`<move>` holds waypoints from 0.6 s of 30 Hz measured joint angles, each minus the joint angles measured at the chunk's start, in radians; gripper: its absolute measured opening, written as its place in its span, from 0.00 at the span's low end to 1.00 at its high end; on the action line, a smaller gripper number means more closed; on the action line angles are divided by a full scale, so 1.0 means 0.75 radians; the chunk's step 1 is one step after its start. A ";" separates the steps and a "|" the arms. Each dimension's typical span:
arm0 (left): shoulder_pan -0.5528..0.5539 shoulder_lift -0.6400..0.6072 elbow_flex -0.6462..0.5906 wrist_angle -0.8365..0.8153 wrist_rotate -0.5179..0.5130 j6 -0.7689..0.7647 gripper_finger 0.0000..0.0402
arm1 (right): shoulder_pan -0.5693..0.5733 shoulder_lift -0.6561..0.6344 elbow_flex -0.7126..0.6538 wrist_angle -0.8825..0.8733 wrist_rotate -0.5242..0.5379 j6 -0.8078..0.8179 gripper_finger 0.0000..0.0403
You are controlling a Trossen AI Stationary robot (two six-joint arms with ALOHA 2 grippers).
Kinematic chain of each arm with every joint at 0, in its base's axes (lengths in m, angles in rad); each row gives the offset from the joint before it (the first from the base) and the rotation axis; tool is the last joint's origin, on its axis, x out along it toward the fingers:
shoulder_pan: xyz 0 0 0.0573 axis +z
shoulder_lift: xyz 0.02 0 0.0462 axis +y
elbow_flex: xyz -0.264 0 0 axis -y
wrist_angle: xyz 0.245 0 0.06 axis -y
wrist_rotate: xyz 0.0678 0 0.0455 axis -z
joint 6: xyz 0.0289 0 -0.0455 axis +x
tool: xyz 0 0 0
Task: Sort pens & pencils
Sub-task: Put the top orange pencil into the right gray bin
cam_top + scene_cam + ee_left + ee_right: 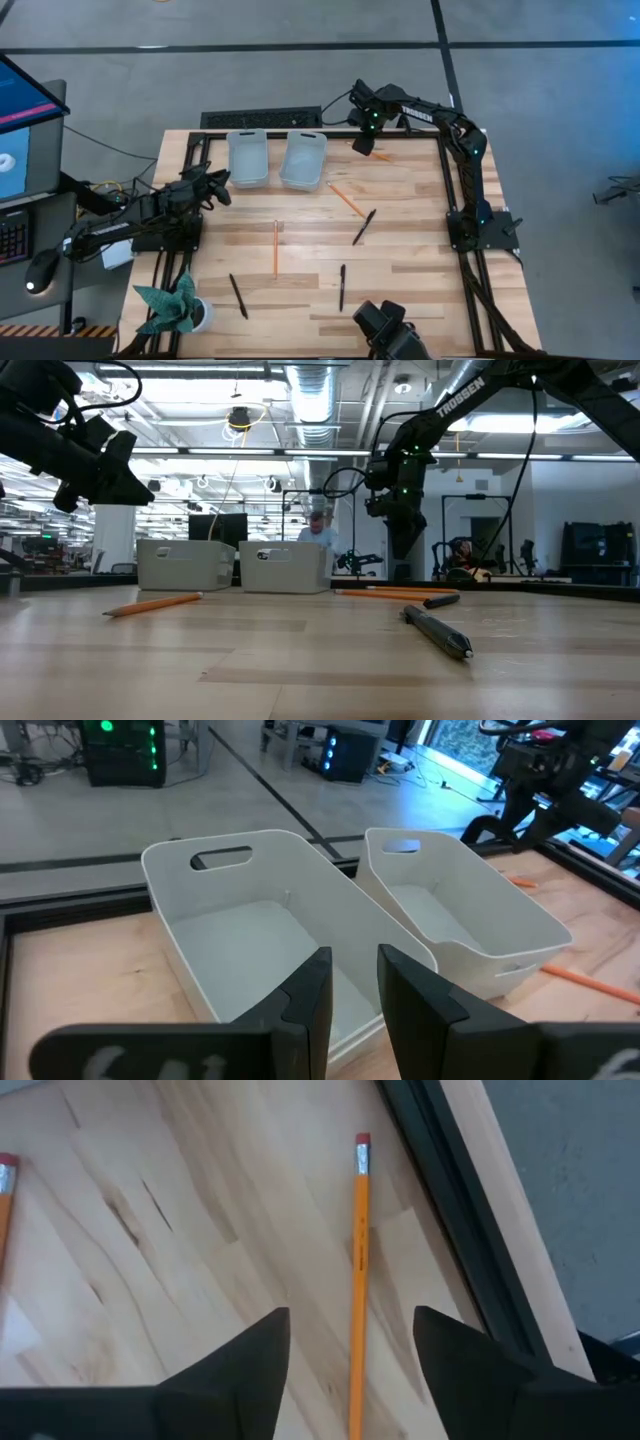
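Three orange pencils lie flat on the wooden table: one point(275, 248) left of centre, one point(346, 200) at the middle, one point(378, 154) at the far right. Three black pens point(364, 227) point(341, 287) point(238, 296) lie nearer the front. My right gripper point(365, 143) hangs open over the far-right pencil point(358, 1280), pointing down with a finger on either side of it and touching nothing. My left gripper point(215, 185) hovers at the left, facing the left white bin point(250, 930), with a narrow gap between its fingers point(355, 990) and nothing in it.
Two white bins point(247, 157) point(303, 160) stand side by side at the table's far middle. A black frame rail point(450, 1200) runs just beyond the far-right pencil. A green plant point(175, 305) sits at the near left corner. A person point(318, 530) shows far behind.
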 joint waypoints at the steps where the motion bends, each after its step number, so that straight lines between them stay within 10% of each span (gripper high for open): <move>1: 0.000 0.000 0.000 0.000 0.000 0.000 0.18 | 0.000 0.000 0.000 -0.003 0.001 -0.002 0.59; 18: 0.000 0.000 0.000 0.000 0.000 -0.015 0.18 | -0.021 0.008 -0.174 0.027 -0.009 -0.099 0.59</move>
